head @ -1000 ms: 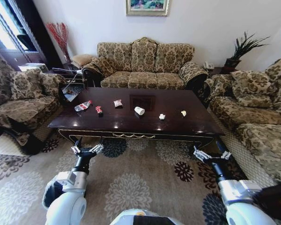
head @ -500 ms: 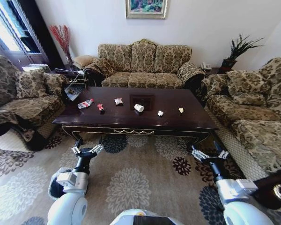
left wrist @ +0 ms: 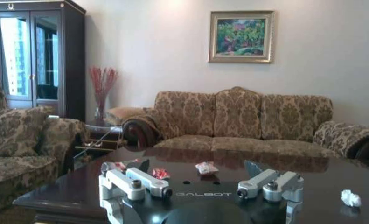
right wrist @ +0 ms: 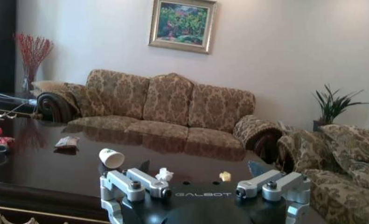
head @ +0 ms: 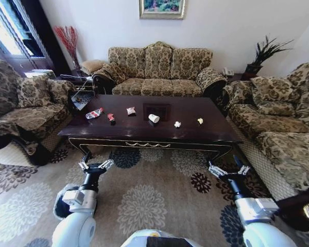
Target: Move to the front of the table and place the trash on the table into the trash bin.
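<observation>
The robot faces the long front edge of the coffee table (head: 144, 135), short of reaching distance. All the trash lies on the tabletop: plastic bottle (head: 93, 113) near the left end, then red wrapper (head: 110, 118), white packet (head: 130, 110), paper cup (head: 153, 119) and two paper wads (head: 177, 124) rightward. Left gripper (head: 95, 166) and right gripper (head: 225, 170) hover before the table, spread wide, empty. Nothing is binned; the bin is partly visible beside my left arm.

The table (head: 144, 131) is glossy dark wood, mirroring the sofa (head: 159, 72), which is patterned woven cloth. The bottle (head: 94, 113) is clear plastic, the cup (head: 153, 119) white paper, the wads (head: 177, 124) crumpled paper. The carpet (head: 144, 206) looks matt.
</observation>
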Controlling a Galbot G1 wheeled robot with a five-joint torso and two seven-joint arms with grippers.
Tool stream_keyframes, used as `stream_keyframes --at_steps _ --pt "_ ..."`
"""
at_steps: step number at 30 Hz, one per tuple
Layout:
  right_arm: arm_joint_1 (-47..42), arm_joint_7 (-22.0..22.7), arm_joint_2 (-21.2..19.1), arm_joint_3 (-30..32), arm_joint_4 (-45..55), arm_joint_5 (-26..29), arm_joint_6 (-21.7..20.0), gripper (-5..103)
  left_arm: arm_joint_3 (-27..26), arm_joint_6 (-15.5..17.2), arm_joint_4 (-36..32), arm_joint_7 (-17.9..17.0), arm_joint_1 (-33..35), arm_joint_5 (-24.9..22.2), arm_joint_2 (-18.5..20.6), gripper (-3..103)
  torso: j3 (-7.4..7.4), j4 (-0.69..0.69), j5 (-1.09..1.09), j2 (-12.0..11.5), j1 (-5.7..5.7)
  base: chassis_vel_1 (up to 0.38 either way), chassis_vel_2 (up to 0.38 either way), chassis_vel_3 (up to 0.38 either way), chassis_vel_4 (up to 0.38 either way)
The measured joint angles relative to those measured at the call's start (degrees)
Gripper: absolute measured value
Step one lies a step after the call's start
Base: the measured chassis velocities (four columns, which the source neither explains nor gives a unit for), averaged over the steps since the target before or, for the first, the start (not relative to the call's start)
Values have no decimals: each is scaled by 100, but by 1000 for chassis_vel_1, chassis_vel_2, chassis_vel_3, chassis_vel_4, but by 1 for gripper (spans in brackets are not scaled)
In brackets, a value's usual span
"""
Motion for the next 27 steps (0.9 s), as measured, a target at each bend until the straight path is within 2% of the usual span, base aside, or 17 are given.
stream_keyframes --at_steps 10,23,27 --pt "-1 -46 1 -43 -33 -89 43 100 -7 -144 4 27 109 69 -143 100 0 0 -2 0 0 187 182 -192 -164" --pt "-4 -61 30 -66 -71 -131 85 100 -19 -196 160 29 78 56 -153 100 0 1 1 0 1 290 300 -296 -302" --pt "21 -44 30 -73 -91 -100 152 100 -46 -280 237 25 108 45 -148 100 0 -2 -5 0 0 235 257 -255 -230"
